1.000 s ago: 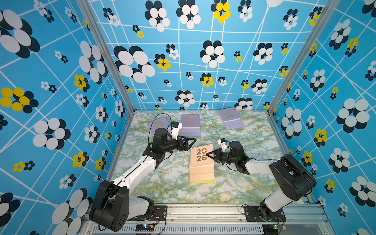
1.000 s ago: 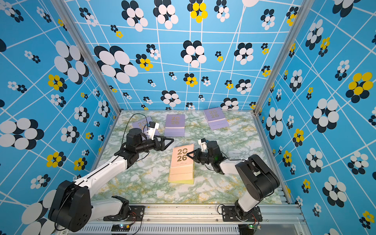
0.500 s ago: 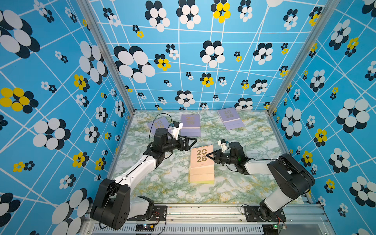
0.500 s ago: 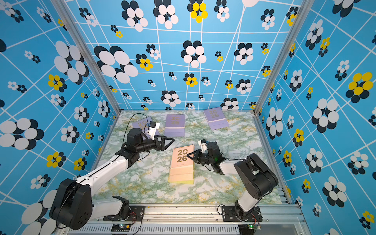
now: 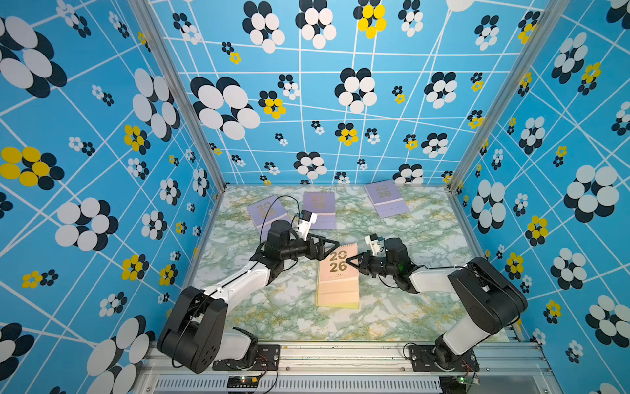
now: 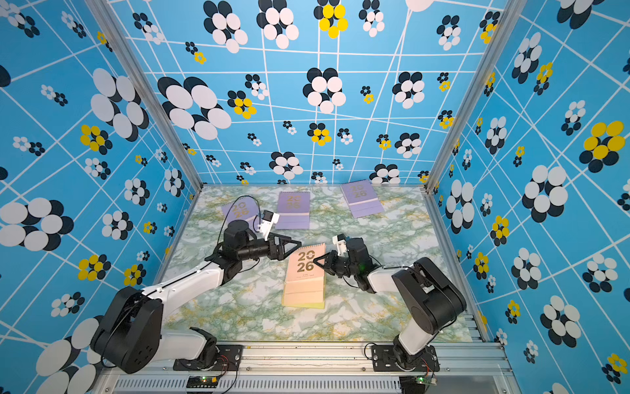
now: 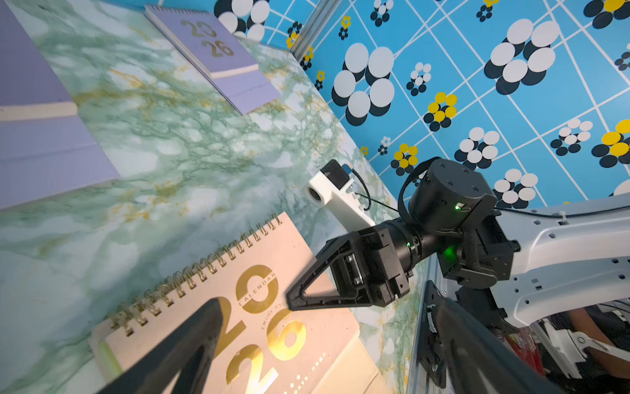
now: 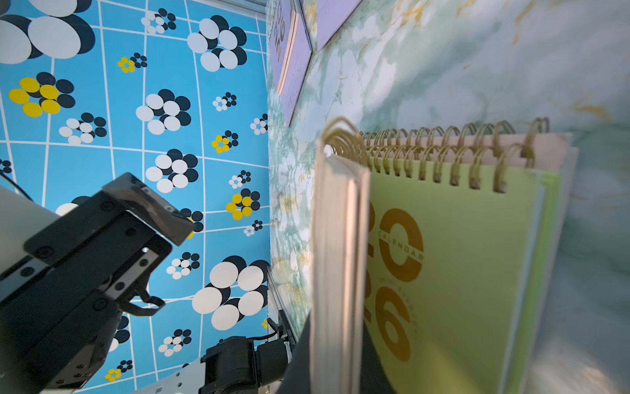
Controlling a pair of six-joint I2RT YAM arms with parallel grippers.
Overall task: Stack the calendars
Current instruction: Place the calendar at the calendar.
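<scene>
Peach calendar (image 5: 338, 285) pinched at right edge by clenched right pincer (image 5: 348, 264)
Long axis near-far, spiral far; released left pincer (image 5: 335, 247) just beside far-left corner, nearer lilac calendars (image 5: 318, 209)

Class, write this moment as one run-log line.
left fingers open, empty; right fingers shut on peach calendar over yellow calendar; three lilac calendars unstacked

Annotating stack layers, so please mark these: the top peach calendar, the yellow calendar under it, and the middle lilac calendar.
top peach calendar (image 5: 338, 269): in a top view, on its gold digits.
yellow calendar (image 8: 460, 256): right wrist view, bare cover.
middle lilac calendar (image 5: 319, 206): in a top view, cover centre.
</scene>
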